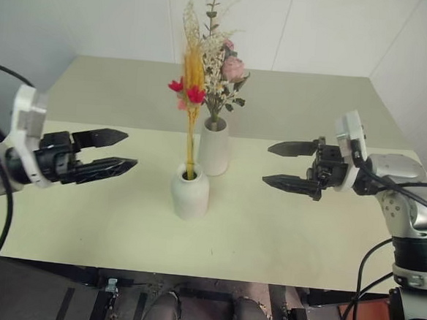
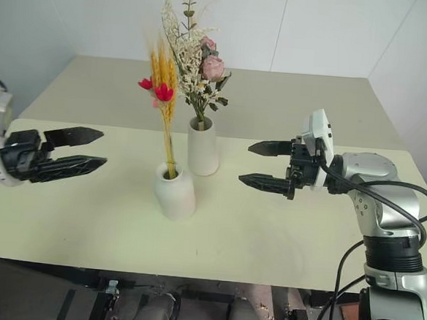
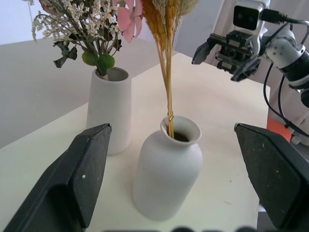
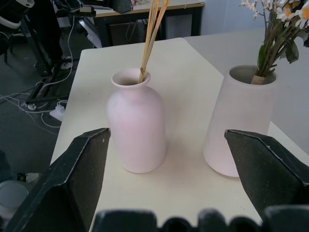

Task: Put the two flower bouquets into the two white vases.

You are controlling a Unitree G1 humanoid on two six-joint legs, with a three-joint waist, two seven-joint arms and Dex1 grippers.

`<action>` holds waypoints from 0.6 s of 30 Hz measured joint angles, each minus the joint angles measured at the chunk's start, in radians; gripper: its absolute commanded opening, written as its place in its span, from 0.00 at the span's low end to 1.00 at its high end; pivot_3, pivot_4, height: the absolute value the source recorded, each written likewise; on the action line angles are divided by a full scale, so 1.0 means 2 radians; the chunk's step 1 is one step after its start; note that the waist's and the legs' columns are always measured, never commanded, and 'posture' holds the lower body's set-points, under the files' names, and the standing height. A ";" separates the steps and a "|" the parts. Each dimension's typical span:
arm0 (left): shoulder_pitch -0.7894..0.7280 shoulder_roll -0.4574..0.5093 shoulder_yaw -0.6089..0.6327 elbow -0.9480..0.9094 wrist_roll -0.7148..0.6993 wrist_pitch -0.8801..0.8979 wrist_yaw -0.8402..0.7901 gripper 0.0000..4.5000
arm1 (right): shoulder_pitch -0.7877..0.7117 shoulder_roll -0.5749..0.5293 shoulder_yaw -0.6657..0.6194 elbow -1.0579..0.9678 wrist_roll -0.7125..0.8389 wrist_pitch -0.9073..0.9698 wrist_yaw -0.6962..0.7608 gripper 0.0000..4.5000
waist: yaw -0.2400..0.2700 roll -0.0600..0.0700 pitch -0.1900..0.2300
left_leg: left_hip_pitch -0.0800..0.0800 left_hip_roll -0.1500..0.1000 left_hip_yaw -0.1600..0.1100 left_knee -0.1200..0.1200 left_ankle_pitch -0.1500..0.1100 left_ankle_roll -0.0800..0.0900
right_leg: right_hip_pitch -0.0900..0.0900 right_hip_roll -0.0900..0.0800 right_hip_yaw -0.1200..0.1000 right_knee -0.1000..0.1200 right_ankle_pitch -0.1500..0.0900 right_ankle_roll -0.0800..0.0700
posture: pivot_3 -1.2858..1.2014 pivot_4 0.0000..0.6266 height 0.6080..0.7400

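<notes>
On the pale worktop (image 1: 282, 231) two white vases stand close together near its middle. The short round vase (image 1: 189, 192) with the narrow neck is the landmark here. The thin bundle of yellow stalks (image 1: 191, 129) with small red blossoms stands in its mouth, rising nearly upright. Just behind the short vase, slightly toward the robot's right and not quite touching it, stands the taller vase (image 1: 214, 146) with the wide mouth, and the bushy bunch of cream, pink and green flowers (image 1: 219, 65) sits in it on dark stems.

The left end effector (image 1: 119, 150) hovers to the robot's left of the short vase, well apart from it, pointing toward it at about the height of its neck. Its two black fingers are spread wide with nothing between them. The right end effector (image 1: 280, 165) hovers on the opposite side of the short vase, also well apart, pointing back toward both vases. Its fingers are likewise spread wide and grip nothing. Both bouquets sit between the two end effectors, touched by neither
</notes>
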 measured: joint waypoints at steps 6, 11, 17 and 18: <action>0.030 0.017 0.049 0.000 0.006 -0.023 -0.025 0.99 | 0.015 -0.020 -0.008 0.002 -0.001 0.000 -0.011 1.00 | -0.001 0.000 0.000 | 0.000 0.000 0.000 -0.001 0.000 0.000 | 0.000 0.000 0.000 0.000 0.000 0.000 | 0.52 0.24 1.00; 0.040 0.017 0.050 -0.006 0.006 -0.031 -0.025 0.99 | 0.018 -0.025 -0.028 -0.002 -0.001 0.002 -0.040 1.00 | -0.002 0.000 0.000 | 0.000 0.000 0.000 -0.001 0.000 0.000 | 0.000 0.000 0.000 0.000 0.000 0.000 | 0.52 0.24 1.00; 0.038 0.016 0.041 -0.009 0.006 -0.032 -0.019 0.99 | 0.036 -0.028 -0.042 -0.012 0.000 0.003 -0.058 1.00 | -0.002 0.000 0.000 | 0.000 0.000 0.001 -0.001 0.000 0.000 | 0.000 0.000 0.000 0.000 0.000 0.000 | 0.52 0.24 1.00; 0.035 0.016 0.040 -0.009 0.006 -0.032 -0.019 0.99 | 0.037 -0.028 -0.042 -0.016 0.001 0.003 -0.060 1.00 | -0.002 0.000 0.000 | 0.000 0.000 0.001 -0.001 0.000 0.000 | 0.000 0.000 0.000 0.000 0.000 0.000 | 0.52 0.24 1.00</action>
